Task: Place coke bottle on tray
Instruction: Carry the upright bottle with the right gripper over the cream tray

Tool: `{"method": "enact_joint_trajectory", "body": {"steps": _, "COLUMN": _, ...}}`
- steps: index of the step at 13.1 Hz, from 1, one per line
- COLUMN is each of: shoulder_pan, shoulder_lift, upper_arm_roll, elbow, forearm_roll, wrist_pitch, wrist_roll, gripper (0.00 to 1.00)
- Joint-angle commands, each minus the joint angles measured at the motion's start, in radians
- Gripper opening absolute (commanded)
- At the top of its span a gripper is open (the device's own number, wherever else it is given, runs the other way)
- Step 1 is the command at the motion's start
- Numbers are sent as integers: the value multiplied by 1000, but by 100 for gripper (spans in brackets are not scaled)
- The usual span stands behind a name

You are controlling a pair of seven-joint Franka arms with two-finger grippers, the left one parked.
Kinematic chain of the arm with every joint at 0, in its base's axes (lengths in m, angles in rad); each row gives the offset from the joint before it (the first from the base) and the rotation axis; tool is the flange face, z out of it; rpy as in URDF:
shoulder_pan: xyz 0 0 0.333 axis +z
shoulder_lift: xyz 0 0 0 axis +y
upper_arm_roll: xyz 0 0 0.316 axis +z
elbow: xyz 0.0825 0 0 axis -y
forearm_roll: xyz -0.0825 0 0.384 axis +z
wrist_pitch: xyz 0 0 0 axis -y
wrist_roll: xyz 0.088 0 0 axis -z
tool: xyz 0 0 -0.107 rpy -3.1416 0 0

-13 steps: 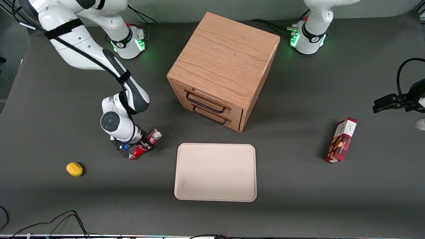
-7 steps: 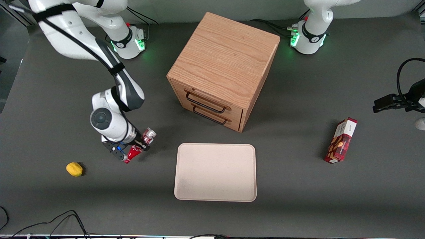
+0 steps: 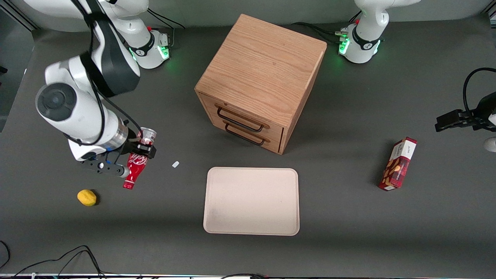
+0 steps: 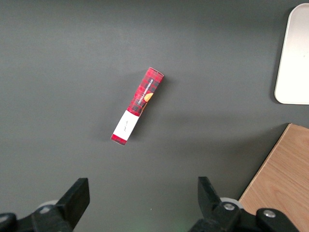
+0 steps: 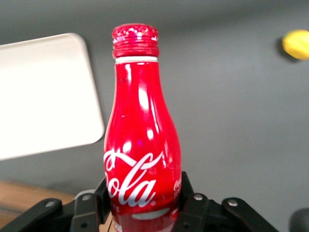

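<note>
Lifted clear of the table since a moment ago, the coke bottle [image 3: 136,167] hangs pinched in the gripper [image 3: 140,152], off the tray's [image 3: 252,201] working-arm end, so carrying over and setting down remain.

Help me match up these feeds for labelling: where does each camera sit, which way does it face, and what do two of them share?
Front view: high, facing the robots; shows both arms, the gripper holding the coke bottle above the table, the tray, drawer cabinet, lemon.
Right wrist view: on the working arm, looking along the bottle; shows its fingers.
Left wrist view: looks down at the snack box; shows its own fingers.
All three show the tray.
</note>
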Motion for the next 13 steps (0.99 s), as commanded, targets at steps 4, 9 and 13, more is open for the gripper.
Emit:
{"method": "enact_joint_trajectory", "body": {"steps": 4, "shoulder_pan": 42, "shoulder_lift": 427, "upper_arm_roll": 116, "elbow": 308, "forearm_roll": 60, "wrist_pitch": 134, "wrist_roll": -141, "gripper": 0}}
{"method": "enact_joint_trajectory", "body": {"steps": 9, "shoulder_pan": 100, "shoulder_lift": 636, "upper_arm_roll": 116, "elbow": 300, "forearm_roll": -32, "wrist_pitch": 381, "wrist_roll": -156, "gripper": 0}}
{"method": "enact_joint_trajectory", "body": {"steps": 13, "shoulder_pan": 97, "shoulder_lift": 673, "upper_arm_roll": 104, "elbow": 300, "forearm_roll": -34, "wrist_pitch": 402, "wrist_roll": -146, "gripper": 0}}
